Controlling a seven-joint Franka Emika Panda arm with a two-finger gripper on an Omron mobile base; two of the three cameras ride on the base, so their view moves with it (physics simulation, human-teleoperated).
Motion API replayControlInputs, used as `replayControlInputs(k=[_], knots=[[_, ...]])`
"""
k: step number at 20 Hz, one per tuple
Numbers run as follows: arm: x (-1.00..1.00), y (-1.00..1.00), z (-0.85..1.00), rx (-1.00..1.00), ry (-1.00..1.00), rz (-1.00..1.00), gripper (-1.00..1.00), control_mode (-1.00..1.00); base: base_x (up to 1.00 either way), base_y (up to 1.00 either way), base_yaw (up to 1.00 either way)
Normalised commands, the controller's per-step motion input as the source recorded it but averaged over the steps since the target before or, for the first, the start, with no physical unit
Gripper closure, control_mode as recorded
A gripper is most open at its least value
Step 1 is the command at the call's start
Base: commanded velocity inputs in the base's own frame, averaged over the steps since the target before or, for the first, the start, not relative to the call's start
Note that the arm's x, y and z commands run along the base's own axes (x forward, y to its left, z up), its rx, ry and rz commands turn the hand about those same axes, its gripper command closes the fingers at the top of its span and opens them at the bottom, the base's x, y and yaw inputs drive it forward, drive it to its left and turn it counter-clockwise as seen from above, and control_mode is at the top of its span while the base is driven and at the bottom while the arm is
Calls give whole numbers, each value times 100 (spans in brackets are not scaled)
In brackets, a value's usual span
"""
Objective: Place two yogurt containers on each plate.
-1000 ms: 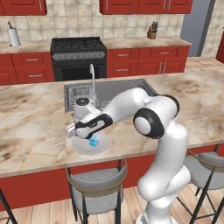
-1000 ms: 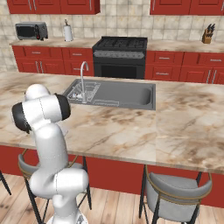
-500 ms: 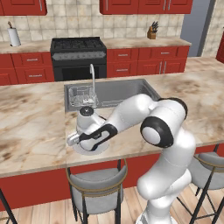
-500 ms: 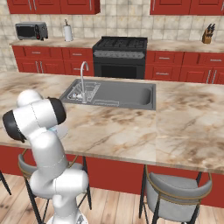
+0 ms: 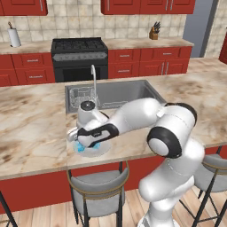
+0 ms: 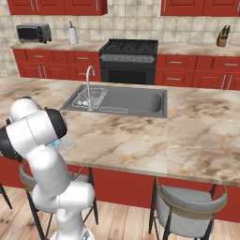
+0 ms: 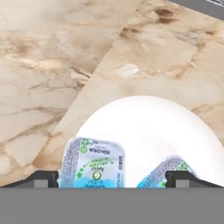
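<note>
Looking along the hand, you see two small squat light-blue yogurt containers with pale printed foil lids lying on a plain pale grey-white round plate [image 7: 153, 127]. One yogurt container [image 7: 92, 162] sits at the plate's near left edge, its lid facing the camera with green and blue print on it. The second yogurt container [image 7: 168, 171] lies to its right, tilted, and only its upper part is visible. A bare strip of plate separates the two cups.

The plate rests on the marbled beige stone bench [image 7: 65, 65], near the bench's front edge in the left base view, where a patch of light blue [image 5: 83, 147] shows on the plate [image 5: 95, 152] under the robot's hand.

Your tool [image 7: 113, 179] hangs directly over the cups. Its two dark fingertips [image 7: 40, 178] stand far apart at the bottom of the hand view, one just left of the left cup and the other over the tilted cup, hiding part of it. The jaws are spread wide and pinch nothing; you cannot tell whether either tip touches a cup.

In the left base view the tool [image 5: 86, 141] sits low over the plate, with the white arm bent across the bench in front of the steel sink [image 5: 119, 93]. From the right base view, you see a sliver of the plate [image 6: 65, 142] beside the arm.
</note>
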Motion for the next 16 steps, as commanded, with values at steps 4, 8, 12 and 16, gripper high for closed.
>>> replayControlInputs(k=[4, 8, 12, 16], knots=[[-40, -22, 67, 1, -8, -1, -100, -100, 0, 0, 0], [-100, -94, 11, 8, -18, 0, -100, -100, 0, 0, 0], [-100, -100, -14, 11, -12, 0, -100, -100, 0, 0, 0], [-100, -100, -43, 13, -5, 0, -100, -100, 0, 0, 0]])
